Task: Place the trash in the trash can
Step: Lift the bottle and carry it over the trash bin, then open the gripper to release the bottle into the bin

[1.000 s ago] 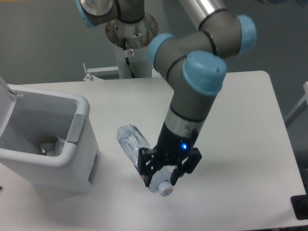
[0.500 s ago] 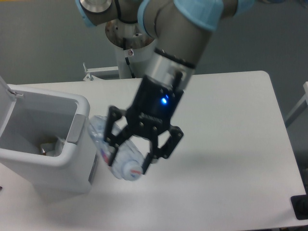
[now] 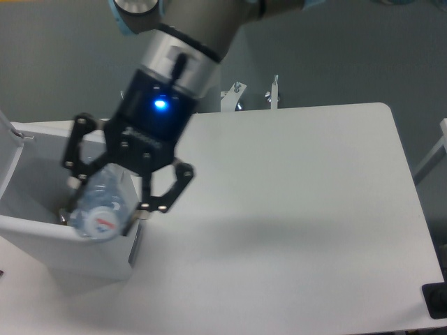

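Across most of the view a white surface [image 3: 300, 209] is stretching from the grey backdrop toward the camera, with rounded corners on its right side. Above it, a grey robot arm [image 3: 183, 42] is reaching down and leftward from the top edge, a blue light glowing on its dark wrist. At the left edge, a boxy white trash can [image 3: 42, 241] is standing on the surface, its near wall and rim facing the camera and its white lid [image 3: 5, 150] standing upright at the far left. Over the bin's right rim, the black two-finger hand [image 3: 105, 202] is hovering, its fingers [image 3: 167, 192] closing around a crushed clear plastic bottle [image 3: 101, 202]. That bottle is hanging tilted, its pale capped end pointing down and toward the camera, partly over the bin's opening and overlapping the rim. Blur is making it impossible to tell whether the bottle is touching the rim. Behind the surface, small metal brackets [image 3: 255, 94] are sticking up near the arm
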`<move>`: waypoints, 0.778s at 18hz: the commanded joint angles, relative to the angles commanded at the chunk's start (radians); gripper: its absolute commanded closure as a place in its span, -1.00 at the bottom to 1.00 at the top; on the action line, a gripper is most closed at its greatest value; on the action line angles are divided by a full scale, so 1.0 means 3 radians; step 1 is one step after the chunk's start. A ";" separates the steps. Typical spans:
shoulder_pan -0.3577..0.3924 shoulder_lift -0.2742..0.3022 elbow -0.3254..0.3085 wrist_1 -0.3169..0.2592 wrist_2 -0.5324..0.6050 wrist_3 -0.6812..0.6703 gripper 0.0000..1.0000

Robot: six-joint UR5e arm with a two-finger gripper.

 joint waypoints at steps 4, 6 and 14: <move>-0.0077 0.0035 -0.0214 0.0107 0.0026 0.0153 -0.36; -0.0082 0.0107 -0.0368 0.0128 0.0026 0.0357 -0.79; -0.0077 0.0179 -0.0465 0.0138 0.0219 0.0399 -1.00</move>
